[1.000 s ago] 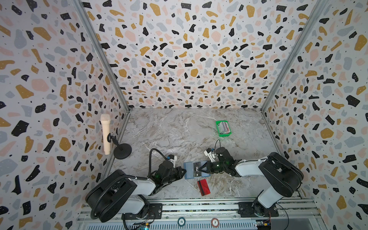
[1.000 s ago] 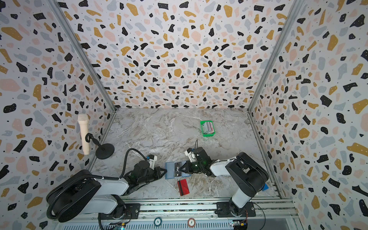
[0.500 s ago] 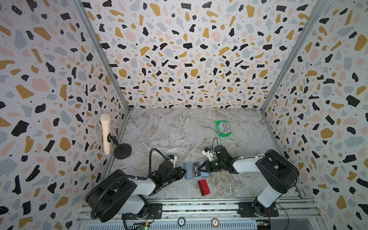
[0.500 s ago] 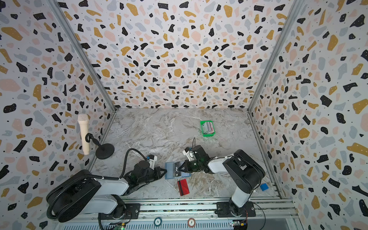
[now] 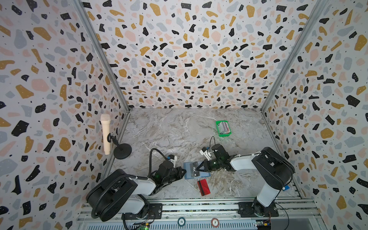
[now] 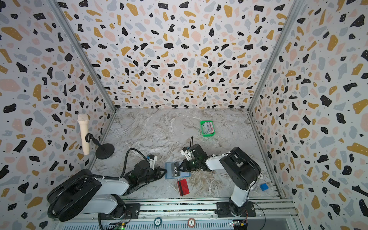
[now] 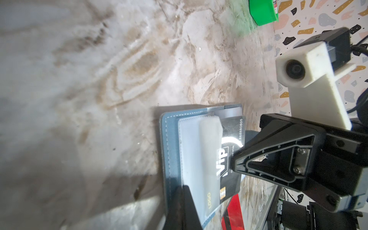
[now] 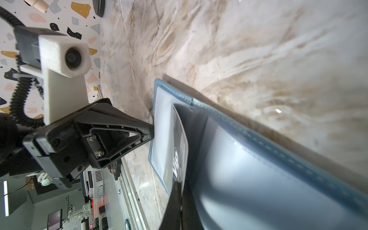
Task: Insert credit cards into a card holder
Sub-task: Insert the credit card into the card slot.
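Observation:
The dusty-blue card holder (image 5: 205, 174) (image 6: 168, 175) lies open on the marble near the front, clear sleeves up. A black VIP credit card (image 7: 229, 139) (image 8: 180, 139) lies partly inside a sleeve. My right gripper (image 5: 199, 169) (image 6: 178, 169) (image 8: 179, 183) is shut on that card's outer edge. From the other side my left gripper (image 5: 184, 170) (image 6: 165, 170) (image 7: 184, 188) is shut, tips against the holder's outer edge (image 8: 154, 119). A red credit card with a dark stripe (image 5: 203, 187) (image 6: 183, 187) lies flat just in front of the holder.
A green tray (image 5: 224, 135) (image 6: 208, 135) with several more cards stands at the back right. A microphone (image 5: 105, 135) on a black round stand (image 5: 122, 151) is by the left wall. A small blue block (image 6: 264, 187) lies near the right arm's base.
The right arm has swung slightly leftward at the elbow and its gripper has edged left with the black card over the holder. The left arm has stayed put.

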Tool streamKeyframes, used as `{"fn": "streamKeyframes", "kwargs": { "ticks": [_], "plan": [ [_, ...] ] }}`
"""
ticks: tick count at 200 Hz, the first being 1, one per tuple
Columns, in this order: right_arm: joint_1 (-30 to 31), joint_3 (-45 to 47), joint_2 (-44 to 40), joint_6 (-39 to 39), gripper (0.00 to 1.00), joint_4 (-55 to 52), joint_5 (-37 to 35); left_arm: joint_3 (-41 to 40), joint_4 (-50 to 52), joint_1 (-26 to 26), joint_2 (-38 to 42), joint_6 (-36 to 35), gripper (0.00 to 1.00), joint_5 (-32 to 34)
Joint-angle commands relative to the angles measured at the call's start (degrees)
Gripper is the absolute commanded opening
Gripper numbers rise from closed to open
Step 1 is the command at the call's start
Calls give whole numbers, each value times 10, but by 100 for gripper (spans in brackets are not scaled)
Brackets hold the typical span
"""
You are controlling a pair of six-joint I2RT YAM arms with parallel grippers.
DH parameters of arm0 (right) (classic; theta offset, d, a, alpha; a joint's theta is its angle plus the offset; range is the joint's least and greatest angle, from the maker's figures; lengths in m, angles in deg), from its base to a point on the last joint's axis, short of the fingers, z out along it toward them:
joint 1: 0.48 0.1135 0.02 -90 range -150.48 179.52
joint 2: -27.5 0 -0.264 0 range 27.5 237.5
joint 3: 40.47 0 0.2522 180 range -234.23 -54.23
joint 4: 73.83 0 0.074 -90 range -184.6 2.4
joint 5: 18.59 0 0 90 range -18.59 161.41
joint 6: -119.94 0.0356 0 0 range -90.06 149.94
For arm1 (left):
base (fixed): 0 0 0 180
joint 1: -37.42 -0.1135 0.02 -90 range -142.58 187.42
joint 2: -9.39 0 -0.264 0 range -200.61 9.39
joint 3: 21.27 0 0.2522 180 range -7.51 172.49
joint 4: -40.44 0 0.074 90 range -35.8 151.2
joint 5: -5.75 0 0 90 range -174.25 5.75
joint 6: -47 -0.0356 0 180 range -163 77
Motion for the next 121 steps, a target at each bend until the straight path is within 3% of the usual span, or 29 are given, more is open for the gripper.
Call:
{"fn": "streamKeyframes", "kwargs": {
  "ticks": [1,95,121],
  "plan": [
    [9,-7,16,-13,0,-46,-17,10,-4,3,-9,-11,0,-3],
    [39,-37,51,5,0,-56,-40,-3,-23,3,-4,-1,0,-9],
    [35,-41,26,-2,16,-75,-43,0,-12,3,8,-5,0,-8]
  ]
}}
